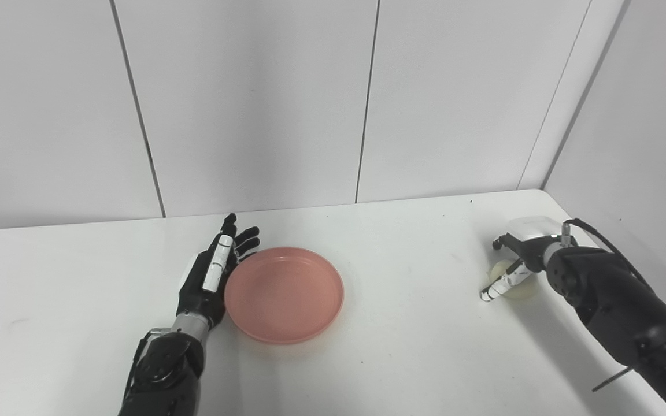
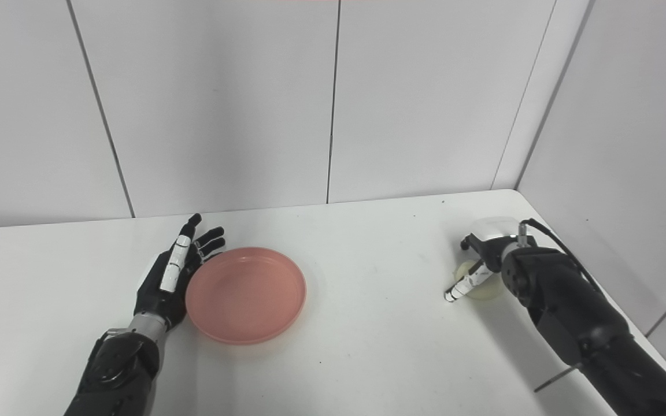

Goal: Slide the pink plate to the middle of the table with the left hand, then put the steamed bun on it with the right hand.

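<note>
The pink plate [image 1: 284, 293] lies flat on the white table [image 1: 402, 335], a little left of the middle. My left hand [image 1: 213, 273] is open, fingers stretched out flat, its edge resting against the plate's left rim. The steamed bun [image 1: 519, 289], pale and round, sits on the table at the right. My right hand [image 1: 522, 254] hovers over it, covering its top. The thumb [image 1: 500, 285] sticks out straight across the bun's front. The other fingers are hidden behind the hand's back, and no grip on the bun shows.
White wall panels close the table at the back and on the right. The table's right edge runs close past the bun. A thin cable [image 1: 605, 240] loops off my right wrist.
</note>
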